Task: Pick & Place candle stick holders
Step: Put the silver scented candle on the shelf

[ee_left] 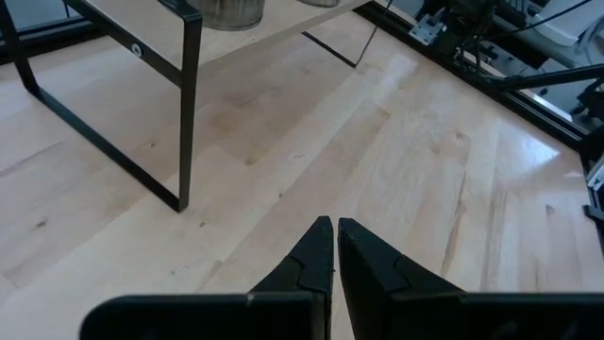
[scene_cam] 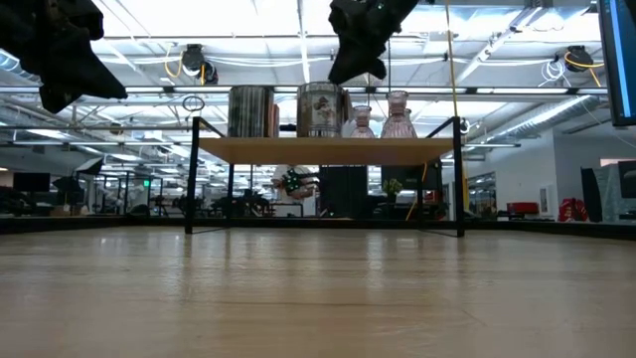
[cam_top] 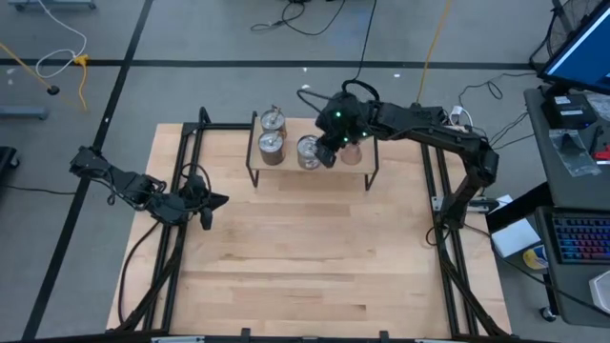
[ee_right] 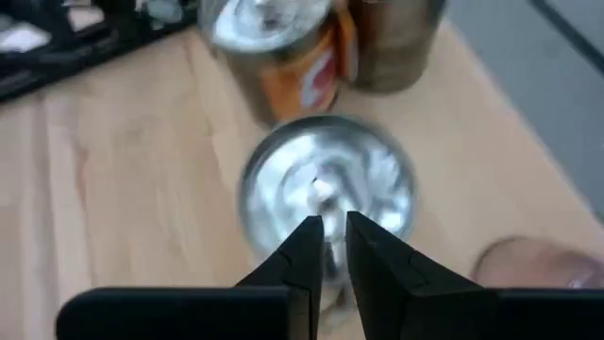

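Three round silver metal candle stick holders stand on a small wooden shelf at the table's far middle. Two pink glassy holders stand on its right part. My right gripper hovers just above the nearest metal holder. Its fingers are a narrow gap apart with nothing between them. My left gripper waits shut above the table's left side, holding nothing.
The shelf rests on thin black legs with open room beneath it. Black rails run along the table's left and right sides. Bare wooden tabletop fills the near half.
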### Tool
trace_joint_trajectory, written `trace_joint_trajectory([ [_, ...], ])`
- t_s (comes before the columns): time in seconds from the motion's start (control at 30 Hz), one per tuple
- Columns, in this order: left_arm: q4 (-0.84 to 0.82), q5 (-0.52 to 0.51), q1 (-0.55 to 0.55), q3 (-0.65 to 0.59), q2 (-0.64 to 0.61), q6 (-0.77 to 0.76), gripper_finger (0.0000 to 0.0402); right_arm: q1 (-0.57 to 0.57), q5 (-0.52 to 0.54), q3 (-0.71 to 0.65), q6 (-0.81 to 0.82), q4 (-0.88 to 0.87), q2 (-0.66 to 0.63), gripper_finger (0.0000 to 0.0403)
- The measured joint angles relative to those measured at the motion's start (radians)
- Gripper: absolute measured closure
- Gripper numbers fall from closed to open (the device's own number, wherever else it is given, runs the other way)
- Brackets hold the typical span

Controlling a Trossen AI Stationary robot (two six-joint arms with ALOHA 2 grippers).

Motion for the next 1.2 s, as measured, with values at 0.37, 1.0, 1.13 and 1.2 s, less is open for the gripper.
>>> trace_joint_trajectory([
  [0.37,0.037,0.000,0.000,0.000,0.000,0.013,0.0380,0.097,0.212,0.001,-0.023,-0.096,-0.007,0.0365],
  [1.0,0.048,0.019,0.000,0.000,0.000,0.035,0.0380,0.094,0.313,0.001,0.012,-0.120,-0.079,0.0365],
  [1.13,0.048,0.024,0.000,0.000,0.000,0.035,0.0380,0.095,0.310,0.001,0.042,-0.172,-0.082,0.0365],
  [1.2,0.048,0.024,0.000,0.000,0.000,0.035,0.0380,0.096,0.310,-0.001,0.047,-0.195,-0.082,0.0365],
])
